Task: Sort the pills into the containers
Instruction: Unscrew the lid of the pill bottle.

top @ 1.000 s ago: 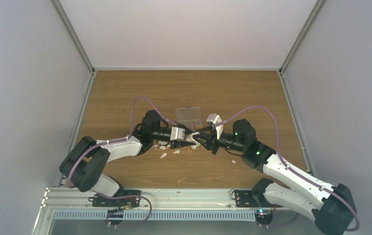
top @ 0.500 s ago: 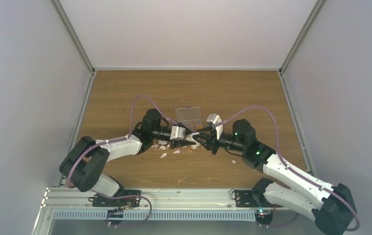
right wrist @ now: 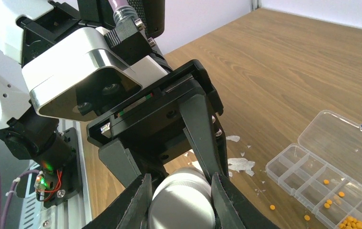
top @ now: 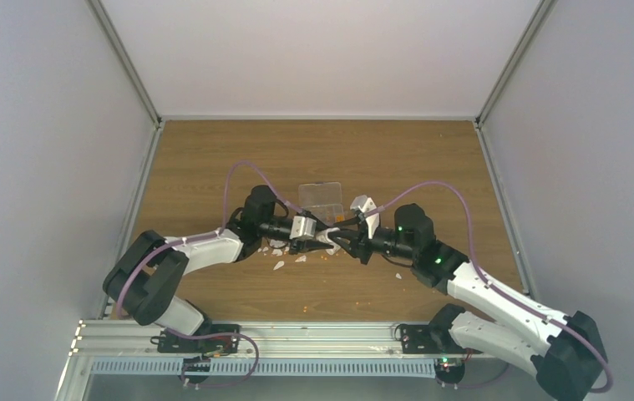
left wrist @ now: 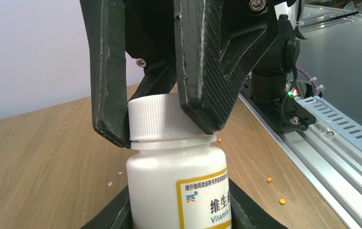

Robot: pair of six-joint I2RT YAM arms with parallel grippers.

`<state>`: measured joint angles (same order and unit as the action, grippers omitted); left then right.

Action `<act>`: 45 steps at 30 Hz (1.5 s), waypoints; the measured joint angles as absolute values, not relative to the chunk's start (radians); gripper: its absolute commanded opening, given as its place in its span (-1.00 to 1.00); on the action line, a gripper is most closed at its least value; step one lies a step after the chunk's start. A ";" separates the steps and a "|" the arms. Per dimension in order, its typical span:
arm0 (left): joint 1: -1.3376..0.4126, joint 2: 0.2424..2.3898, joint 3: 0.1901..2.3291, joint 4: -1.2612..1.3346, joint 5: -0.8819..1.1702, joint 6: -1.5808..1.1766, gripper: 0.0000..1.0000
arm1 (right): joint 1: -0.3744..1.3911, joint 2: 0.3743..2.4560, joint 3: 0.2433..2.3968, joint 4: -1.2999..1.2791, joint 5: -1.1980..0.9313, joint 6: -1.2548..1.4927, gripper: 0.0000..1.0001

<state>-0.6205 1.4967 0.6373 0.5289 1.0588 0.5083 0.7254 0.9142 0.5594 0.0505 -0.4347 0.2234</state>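
My left end effector [left wrist: 179, 211] is clamped around the body of a white bottle [left wrist: 174, 183], and my right end effector [right wrist: 181, 202] grips its ribbed cap [left wrist: 162, 117]. The clear organiser box [right wrist: 284, 167] lies open on the table [right wrist: 284, 62] beside us, with orange pills [right wrist: 350, 223] in its compartments and a few loose on the wood

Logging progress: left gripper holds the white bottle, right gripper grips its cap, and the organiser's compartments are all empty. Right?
Not all empty: the right wrist view shows orange pills in several organiser compartments. Left gripper on bottle, right gripper on cap: correct.
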 measured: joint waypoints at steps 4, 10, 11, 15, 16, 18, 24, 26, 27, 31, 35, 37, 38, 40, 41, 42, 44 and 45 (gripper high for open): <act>-0.620 1.493 0.636 0.516 1.063 0.511 -1.00 | 0.726 0.918 0.559 0.049 -0.441 0.221 -0.29; -0.616 1.493 0.661 0.450 1.089 0.545 -1.00 | 0.727 0.916 0.559 0.045 -0.445 0.221 -0.05; -0.614 1.494 0.671 0.427 1.097 0.557 -1.00 | 0.727 0.915 0.559 0.045 -0.445 0.221 -0.05; -0.611 1.494 0.688 0.386 1.115 0.588 -1.00 | 0.728 0.910 0.560 0.045 -0.447 0.216 -0.12; -0.610 1.494 0.688 0.379 1.118 0.593 -1.00 | 0.729 0.910 0.560 0.044 -0.449 0.214 -0.11; -0.610 1.494 0.692 0.358 1.118 0.599 -1.00 | 0.730 0.911 0.560 0.039 -0.455 0.204 -0.02; -0.587 1.495 0.798 0.114 1.198 0.717 -1.00 | 0.730 0.909 0.559 0.076 -0.491 0.122 0.19; -0.565 1.501 0.862 -0.033 1.257 0.823 -1.00 | 0.732 0.906 0.559 0.110 -0.514 0.085 0.23; -0.548 1.509 0.899 -0.118 1.295 0.896 -1.00 | 0.735 0.905 0.559 0.134 -0.529 0.062 0.24; -0.484 1.576 1.066 -0.575 1.423 1.329 -1.00 | 0.764 0.926 0.559 0.223 -0.532 -0.040 0.26; -0.440 1.707 1.164 -1.009 1.502 1.745 -1.00 | 0.788 0.976 0.569 0.232 -0.525 -0.076 0.42; -0.425 1.739 1.163 -1.123 1.517 1.853 -1.00 | 0.799 1.008 0.581 0.224 -0.525 -0.083 0.76; -0.418 1.745 1.163 -1.166 1.519 1.891 -1.00 | 0.803 1.018 0.588 0.224 -0.527 -0.084 0.95; -0.384 1.745 1.161 -1.231 1.521 1.953 -1.00 | 0.804 1.014 0.595 0.214 -0.532 -0.080 0.99; -0.360 1.745 1.162 -1.255 1.525 1.976 -1.00 | 0.802 1.006 0.596 0.212 -0.531 -0.078 0.99; -0.342 1.745 1.162 -1.269 1.527 1.992 -1.00 | 0.802 0.999 0.596 0.210 -0.529 -0.072 0.99; -0.303 1.745 1.162 -1.294 1.530 2.019 -1.00 | 0.803 0.976 0.596 0.210 -0.506 -0.056 0.99; -0.292 1.745 1.162 -1.303 1.531 2.029 -1.00 | 0.803 0.958 0.596 0.213 -0.475 -0.035 0.99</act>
<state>-0.2916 1.7454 1.1622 -1.3033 1.5307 2.0289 0.8032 0.9581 0.5961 0.2131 -0.4751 -0.0349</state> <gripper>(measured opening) 0.824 0.993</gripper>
